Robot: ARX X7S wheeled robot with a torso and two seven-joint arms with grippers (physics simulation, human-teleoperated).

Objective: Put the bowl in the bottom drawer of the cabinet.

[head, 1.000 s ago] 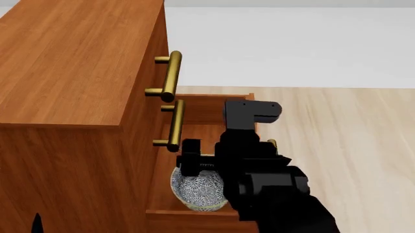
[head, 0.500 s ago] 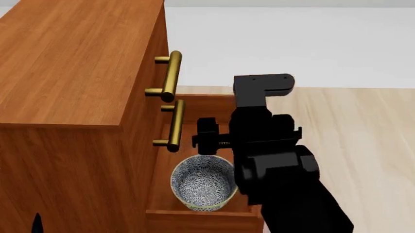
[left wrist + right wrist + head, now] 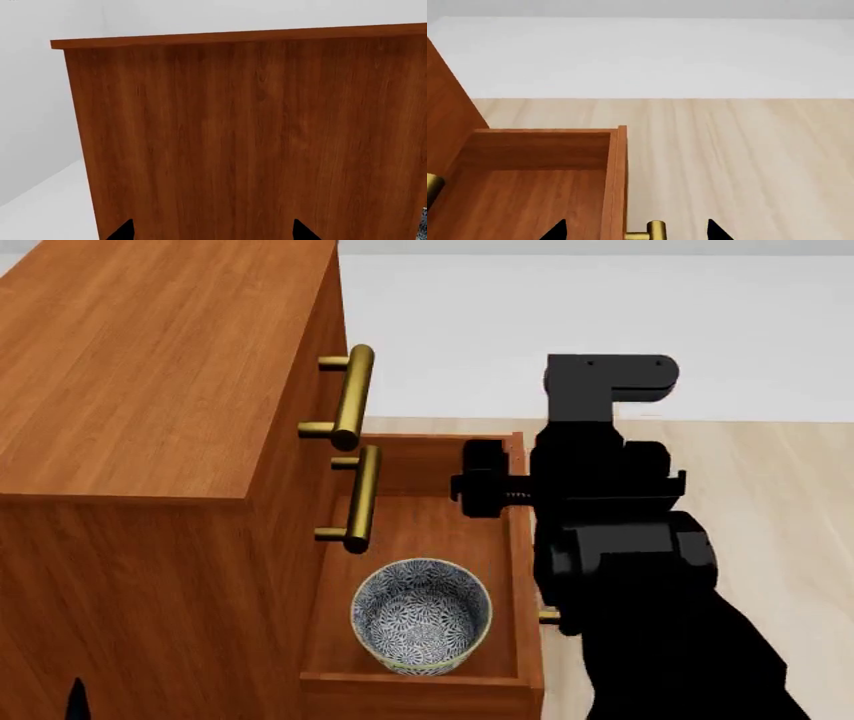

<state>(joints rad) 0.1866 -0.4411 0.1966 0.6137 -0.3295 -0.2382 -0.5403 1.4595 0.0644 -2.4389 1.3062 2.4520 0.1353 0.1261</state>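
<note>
Since the bowl [image 3: 420,616] is already seated upright on the floor of the open bottom drawer [image 3: 514,540], near its end wall closest to the camera, the coming move is judged to be the closing of that drawer, and the relation that matters is where its brass handle [image 3: 651,231] lies from the jaws. In the head view the right gripper [image 3: 483,487] is held above the drawer's outer front panel, well clear of the bowl, with the bowl lying below it and back toward the robot. In the right wrist view two dark fingertips [image 3: 555,231] are seen spread apart with nothing between them, so the jaws are taken to be open and empty; the drawer front's top edge and the handle are framed between them, directly below. The handle's long axis is run along the drawer front, away from the robot. A push on that front toward the cabinet [image 3: 147,440] is what the drawer's travel calls for. The left gripper [image 3: 210,231] is faced at the cabinet's side panel, its two tips also apart and empty, and only a sliver of it is seen in the head view. The right arm is clearly the nearer to the drawer front.
</note>
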